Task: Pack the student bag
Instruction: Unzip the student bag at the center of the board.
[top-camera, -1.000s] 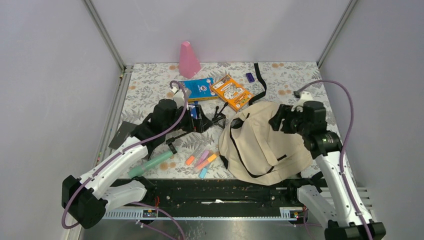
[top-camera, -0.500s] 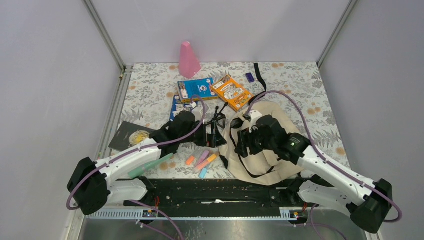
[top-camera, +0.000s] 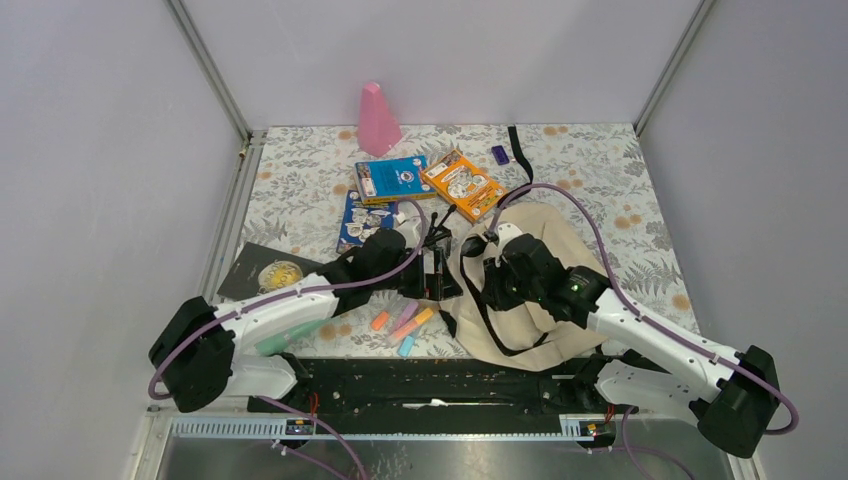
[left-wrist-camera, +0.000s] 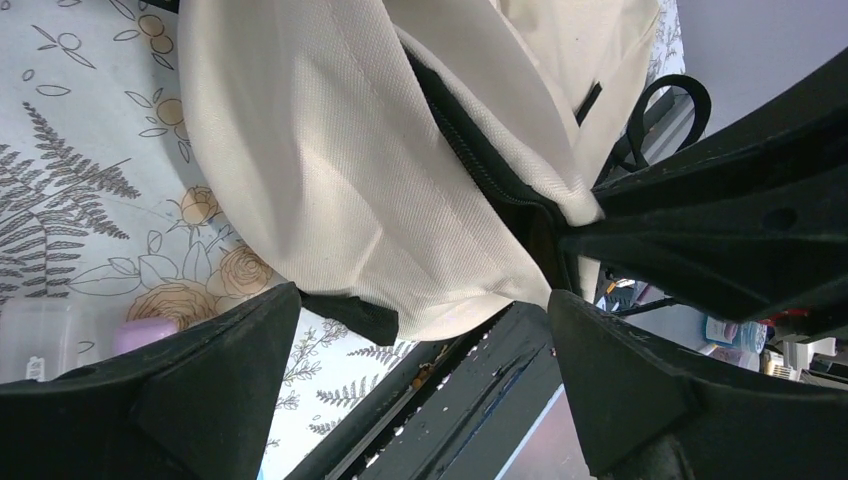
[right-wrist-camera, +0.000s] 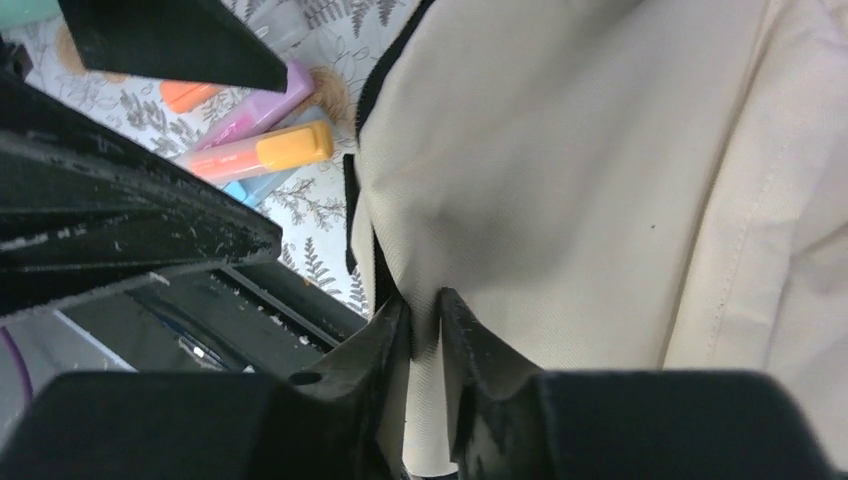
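Floral-printed sheeting covers the table (top-camera: 640, 200), boxed in by plain grey walls. The right claw (right-wrist-camera: 425, 315) has its two black fingers (right-wrist-camera: 385, 350) nearly together, clamped on a fold of the large cream fabric student bag (right-wrist-camera: 600, 150) with black zipper trim, right at that black-trimmed edge. The rest of the bag spreads out behind and to the right of this claw, slumped on the table.

Just to its left, the left claw (left-wrist-camera: 422, 300) points at the same edge of the bag, fingers spread wide apart and nothing gripped. A rounded cream corner of the bag sits between and ahead of the tips. Whether either finger touches the cloth cannot be told.

Nearer the arm bases than the left claw, four highlighter pens (top-camera: 405, 322) in orange, purple, yellow-orange and blue lie side by side on the sheeting. Beyond the left claw, farther from the bases, lie a blue flower-printed booklet (top-camera: 355, 222), a blue book (top-camera: 392, 178) and an orange book (top-camera: 461, 184). Off to its left rest a black notebook with a gold emblem (top-camera: 262, 272) and a green tube (top-camera: 300, 330). Well beyond all of these, a pink cone (top-camera: 377, 118) stands upright by the back wall.
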